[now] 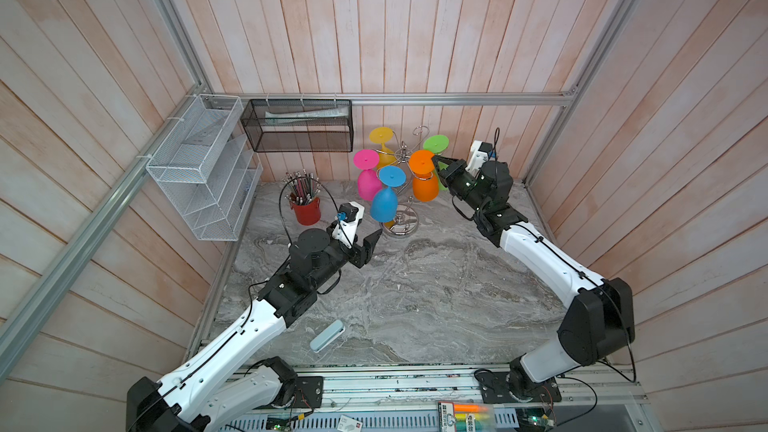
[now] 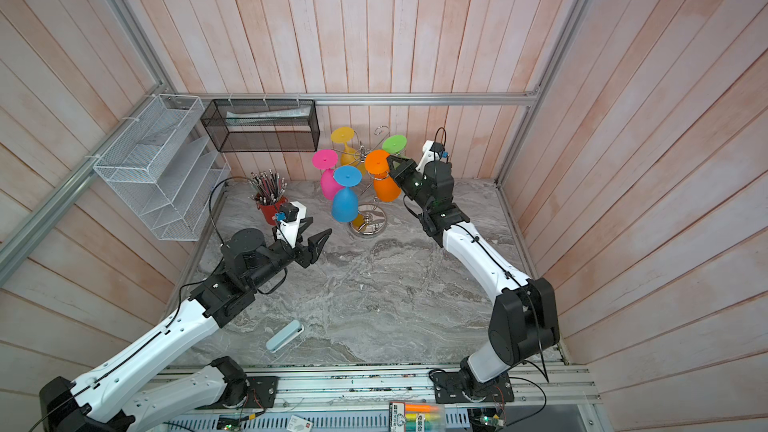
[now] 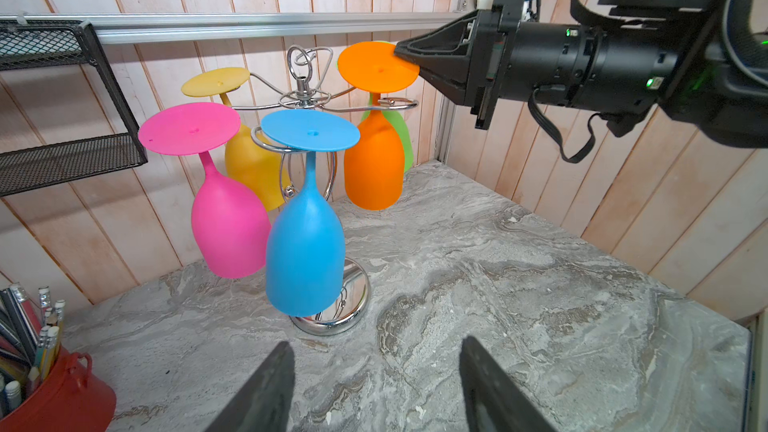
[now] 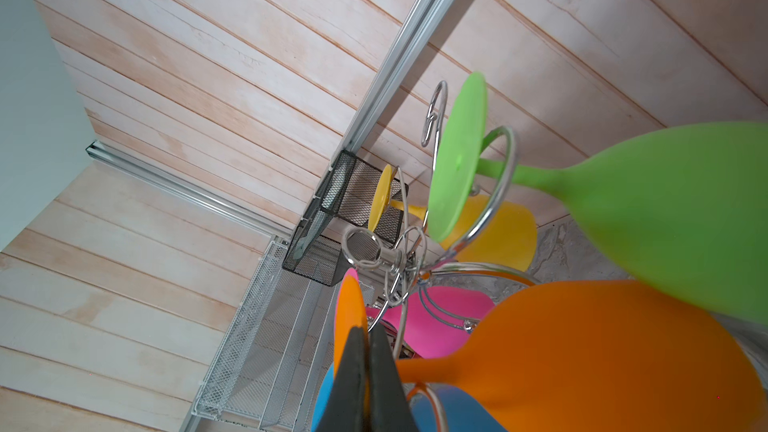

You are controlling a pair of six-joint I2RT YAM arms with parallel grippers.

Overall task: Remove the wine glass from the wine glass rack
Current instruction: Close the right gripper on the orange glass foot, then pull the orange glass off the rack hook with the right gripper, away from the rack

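1. Right gripper (image 3: 409, 58) is pressed together on the rim of the round foot of the orange plastic wine glass (image 3: 374, 160), pinching it; in the right wrist view the thin orange disc runs in between the two black fingers (image 4: 353, 371)
2. Orange glass hangs bowl-down, its stem inside a curled hook arm of the tall chrome wire wine glass rack (image 3: 316, 328); the foot is tilted and sits slightly above the hook wire
3. Rack stands on its round base at the back of the grey marbled tabletop (image 1: 415, 284), near the rear plank wall
4. Also hanging bowl-down on the rack: pink glass (image 3: 230, 234), blue glass (image 3: 305, 251), yellow glass (image 3: 249, 172), green glass (image 4: 665, 218)
5. Left gripper (image 3: 376, 351) is spread, with nothing between its fingers; it hovers over the tabletop in front of the rack, apart from the blue glass
6. Red cup of pencils (image 1: 306, 211) stands left of the rack in both top views; a pale blue oblong case (image 1: 327, 335) lies nearer the front edge
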